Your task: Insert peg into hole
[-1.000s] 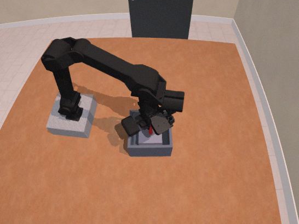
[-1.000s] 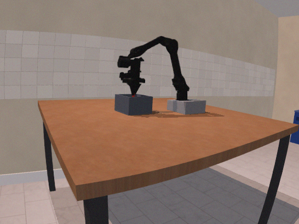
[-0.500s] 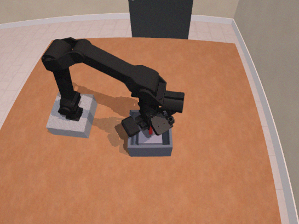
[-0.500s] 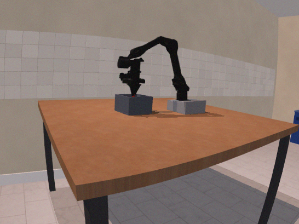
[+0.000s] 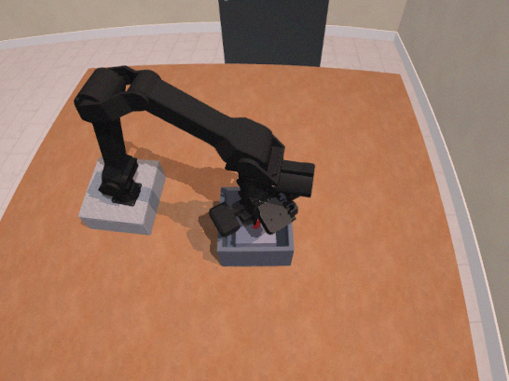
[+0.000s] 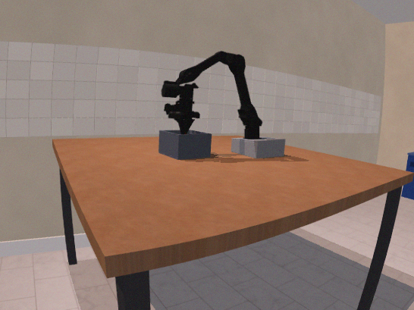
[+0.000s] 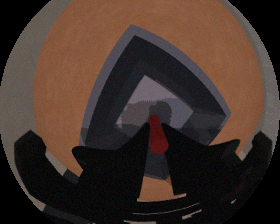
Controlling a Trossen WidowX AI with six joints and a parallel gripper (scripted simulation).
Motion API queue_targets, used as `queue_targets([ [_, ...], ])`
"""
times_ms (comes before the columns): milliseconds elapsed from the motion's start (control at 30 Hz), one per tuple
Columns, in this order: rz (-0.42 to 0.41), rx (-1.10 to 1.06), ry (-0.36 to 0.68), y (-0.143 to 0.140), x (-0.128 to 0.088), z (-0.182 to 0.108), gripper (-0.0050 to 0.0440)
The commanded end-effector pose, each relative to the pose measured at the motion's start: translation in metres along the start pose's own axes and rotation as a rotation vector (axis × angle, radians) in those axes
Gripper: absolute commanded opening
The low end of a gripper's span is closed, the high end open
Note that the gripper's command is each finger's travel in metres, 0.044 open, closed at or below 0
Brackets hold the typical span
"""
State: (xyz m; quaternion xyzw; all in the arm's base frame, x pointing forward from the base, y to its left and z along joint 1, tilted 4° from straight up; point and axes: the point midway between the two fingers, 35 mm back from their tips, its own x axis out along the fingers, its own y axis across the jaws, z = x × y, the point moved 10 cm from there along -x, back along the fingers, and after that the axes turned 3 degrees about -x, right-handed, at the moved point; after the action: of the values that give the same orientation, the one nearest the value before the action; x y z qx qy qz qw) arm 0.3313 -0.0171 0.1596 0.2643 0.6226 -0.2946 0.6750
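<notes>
1. The gripper (image 5: 255,222) points straight down into the open grey box (image 5: 254,255), with its jaws drawn narrow and clamped on the red peg (image 5: 256,224).
2. In the wrist view the peg (image 7: 156,138) stands out from between the two dark fingers, its free end aimed at the pale plate (image 7: 159,97) on the box floor.
3. Whether the peg's tip touches the plate or has entered the hole cannot be told; the hole itself is too blurred to make out.
4. In the exterior view the gripper's tip (image 6: 185,130) dips below the box rim (image 6: 178,132), and the peg is hidden behind the near wall.
5. The box (image 6: 184,145) sits on the orange-brown table (image 6: 227,190), to the left of the arm's grey pedestal (image 6: 278,146) and apart from it.
6. In the top view the pedestal (image 5: 93,212) lies left of the box, and the black arm (image 5: 196,113) reaches across from it.
7. A dark cabinet (image 5: 275,17) stands beyond the table's far edge (image 5: 354,72).
</notes>
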Motion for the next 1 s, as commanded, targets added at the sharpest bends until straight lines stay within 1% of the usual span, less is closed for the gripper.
queue_targets([
  [0, -0.007, -0.004, 0.011, 0.0, 0.008, 0.001, 0.0],
  [967, -0.007, -0.004, 0.011, -0.001, 0.027, 0.011, 0.0],
])
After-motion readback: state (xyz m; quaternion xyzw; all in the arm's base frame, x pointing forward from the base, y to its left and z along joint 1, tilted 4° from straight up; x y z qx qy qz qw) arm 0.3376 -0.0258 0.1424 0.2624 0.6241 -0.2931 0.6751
